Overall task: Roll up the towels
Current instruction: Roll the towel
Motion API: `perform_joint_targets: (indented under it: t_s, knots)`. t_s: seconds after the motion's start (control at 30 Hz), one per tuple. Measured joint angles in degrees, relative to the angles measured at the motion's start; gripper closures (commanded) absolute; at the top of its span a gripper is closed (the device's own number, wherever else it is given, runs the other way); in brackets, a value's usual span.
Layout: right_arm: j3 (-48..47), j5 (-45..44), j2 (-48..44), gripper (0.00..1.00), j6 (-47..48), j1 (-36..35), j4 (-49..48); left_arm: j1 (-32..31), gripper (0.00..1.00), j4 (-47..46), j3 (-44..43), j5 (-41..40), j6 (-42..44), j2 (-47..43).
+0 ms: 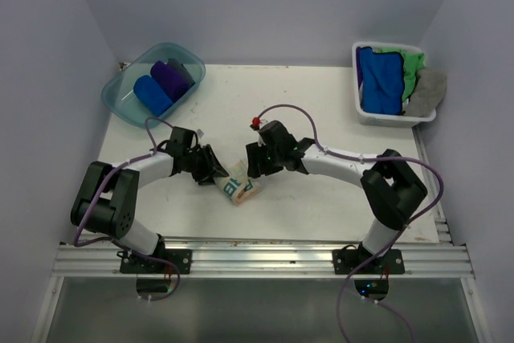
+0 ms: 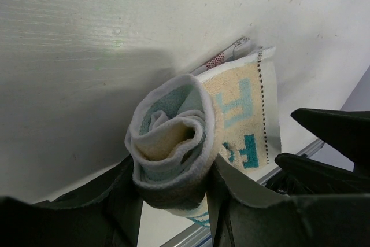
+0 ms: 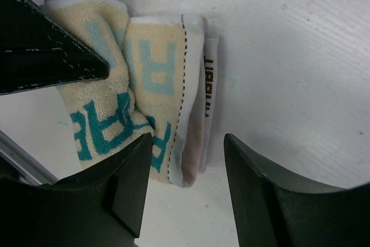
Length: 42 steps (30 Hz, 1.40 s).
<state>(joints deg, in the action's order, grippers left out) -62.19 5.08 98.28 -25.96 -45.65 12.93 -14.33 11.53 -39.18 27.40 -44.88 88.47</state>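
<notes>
Here, in the top view, one translucent teal tub [image 1: 112, 95] sits at the upper left of the frame, on the white table [image 1: 321, 102]. Two rolled towels lie in it side by side: a royal blue roll [image 1: 152, 94] and a purple roll [image 1: 170, 78]. A darker shape behind the purple one is too unclear to name.

Below and to the right of the tub, the left gripper [image 1: 210, 168] points toward the middle of the frame. In the left wrist view its two fingers [image 2: 118, 209] press on either side of the wound end of the one cream towel [image 1: 239, 188], so this gripper is clamped on that towel.

The cream towel, lettered in teal, lies on the table just left of the frame's centre, between the two grippers. Part of it is wound into a spiral and the rest lies flat, with a label [image 3: 209, 85] along its edge.

Just right of it, the right gripper [image 1: 254, 160] stands over the flat end with its jaws spread. In the right wrist view one finger overlaps the towel's edge and the other is apart from it, over bare table.

At the upper right, one white basket [image 1: 385, 118] holds three loose towels: a blue towel [image 1: 377, 78], a green towel [image 1: 413, 66] and a grey towel [image 1: 430, 90].
</notes>
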Motion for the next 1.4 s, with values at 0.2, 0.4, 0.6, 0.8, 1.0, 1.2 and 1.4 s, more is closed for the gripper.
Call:
perform_joint_targets:
  t_s: [0.2, 0.4, 0.6, 0.8, 1.0, 1.2, 1.4]
  knots:
    - [0.0, 5.0, 4.5, 0.48, -1.1, 0.1, -0.8, 0.0, 0.55, 0.0, 0.0, 0.1, 0.1, 0.0]
    - [0.0, 6.6, 7.5, 0.9, -1.7, 0.1, -1.6, 0.0, 0.56, 0.2, 0.0, 0.3, 0.5, -0.2]
    - [-0.5, 7.6, 8.1, 1.0, -1.5, 0.6, -1.7, 0.0, 0.56, 0.9, -0.5, 2.5, 3.8, -0.2]
    - [-2.3, 8.2, 8.7, 1.0, 1.1, 1.9, -0.2, -0.3, 0.56, 3.0, -1.8, 5.5, 8.8, -0.2]
    - [-7.1, 10.1, 11.3, 1.0, 6.1, 2.9, 3.3, -2.0, 0.56, 4.9, -3.6, 6.4, 11.8, 0.5]
    - [-10.0, 10.7, 13.1, 1.0, 9.2, 3.0, 5.8, -3.1, 0.59, 5.8, -6.0, 6.2, 12.3, 4.3]
    - [-9.8, 9.0, 12.7, 0.63, 9.4, 2.9, 6.1, -3.1, 0.59, 5.7, -6.5, 6.2, 10.5, 5.5]
